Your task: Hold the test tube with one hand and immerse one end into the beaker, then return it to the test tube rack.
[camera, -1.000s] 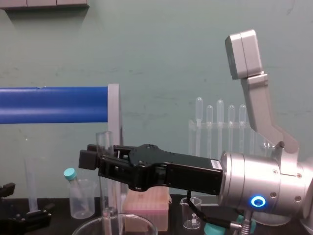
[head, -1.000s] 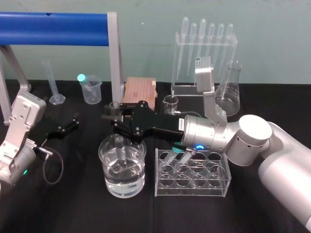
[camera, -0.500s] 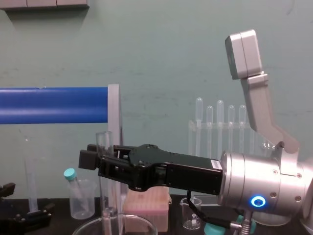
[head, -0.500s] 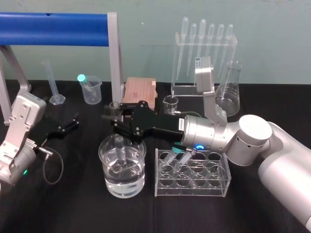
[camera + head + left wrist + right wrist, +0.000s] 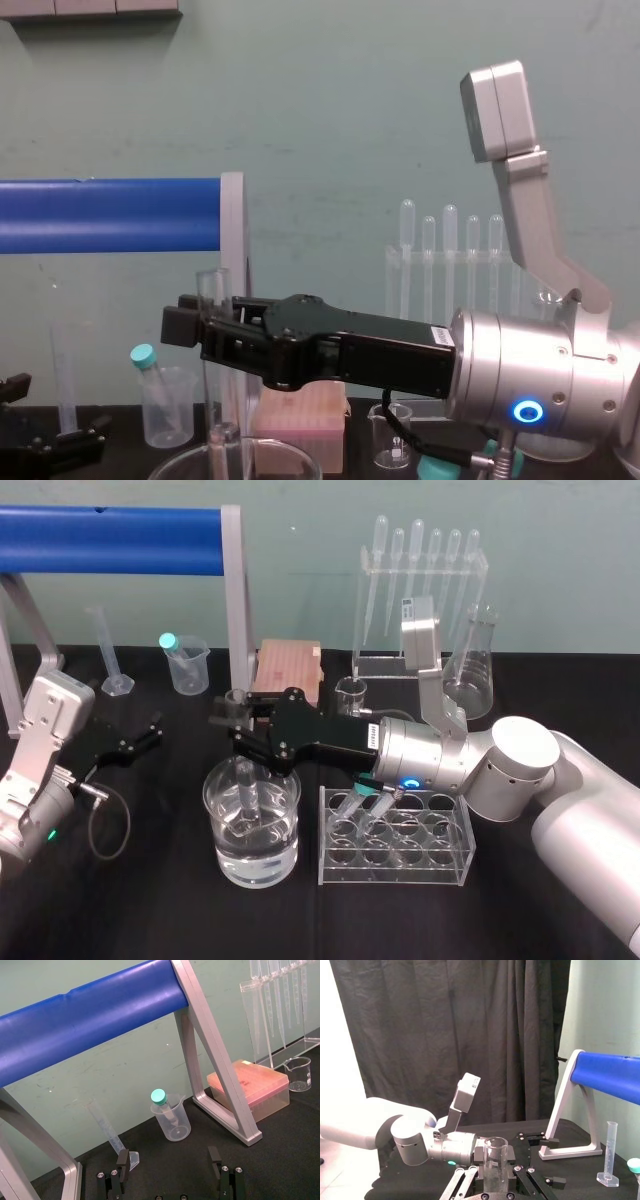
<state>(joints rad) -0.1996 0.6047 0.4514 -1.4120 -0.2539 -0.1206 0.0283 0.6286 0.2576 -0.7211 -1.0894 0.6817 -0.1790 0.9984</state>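
Nothing has moved since the earlier frames: arms, tube and glassware sit where they were.

A small white sticker [image 5: 371,737] with dark print lies on the right wrist, just behind the black gripper body, and another [image 5: 408,607] is on the camera block standing up from that wrist. The print on both is too small to read. A blue ring light [image 5: 409,783] glows under the wrist.

The right arm reaches in from the right of the beaker [image 5: 270,855], its forearm about level and passing over the clear rack [image 5: 395,865] that stands just right of the beaker. The right gripper [image 5: 238,716] lies on its side above the beaker, its fingers closed on the upper part of the test tube [image 5: 245,785] just below the rim. The tube stands upright with its lower part inside the beaker, which holds water. Whether the tip reaches the water cannot be told.

The left arm is parked well left of the beaker. The left gripper [image 5: 150,732] sits low over the black table [image 5: 160,900], its fingers spread wide with nothing between them.
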